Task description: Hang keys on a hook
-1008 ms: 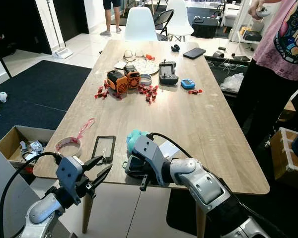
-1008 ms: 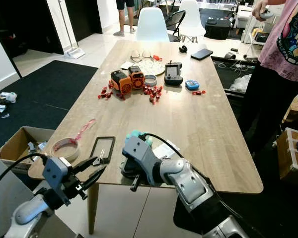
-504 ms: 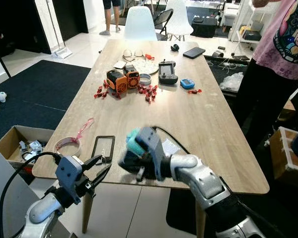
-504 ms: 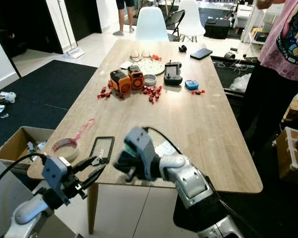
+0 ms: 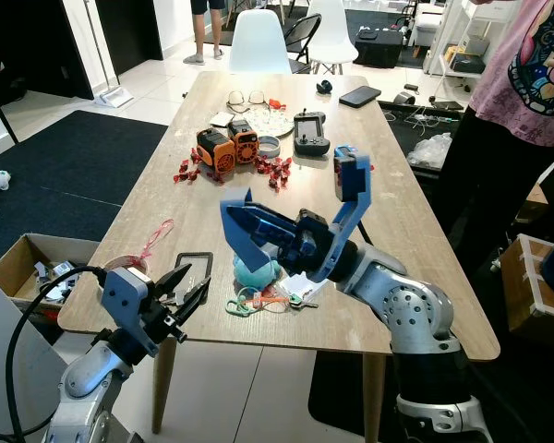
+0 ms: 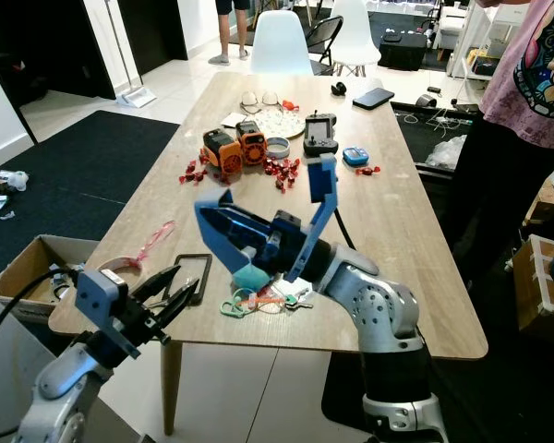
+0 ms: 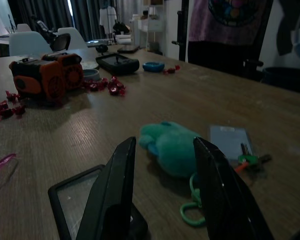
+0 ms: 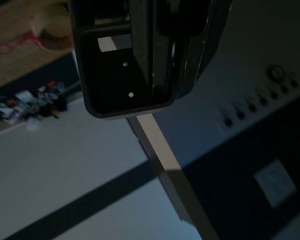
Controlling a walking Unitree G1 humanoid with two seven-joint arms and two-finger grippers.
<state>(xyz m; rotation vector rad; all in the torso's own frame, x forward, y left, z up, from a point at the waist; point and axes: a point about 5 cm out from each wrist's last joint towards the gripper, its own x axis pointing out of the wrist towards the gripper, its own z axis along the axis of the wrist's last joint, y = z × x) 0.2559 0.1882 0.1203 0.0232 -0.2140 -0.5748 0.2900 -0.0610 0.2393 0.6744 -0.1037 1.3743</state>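
No legible txt; keys (image 5: 279, 300) on table (image 5: 397, 240)

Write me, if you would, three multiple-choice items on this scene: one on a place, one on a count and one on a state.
1. Where are the keys?
A. In the right hand
B. On the table, beside the teal plush
C. On the white chair

2. How many orange devices stand on the table?
A. One
B. Two
C. Four

3. How is the right hand?
A. Open, raised above the table
B. Shut on the keys
C. Flat on the floor

Answers: 1 B, the keys lie by the plush near the front edge; 2 B, two stand side by side; 3 A, its fingers are spread wide and hold nothing.
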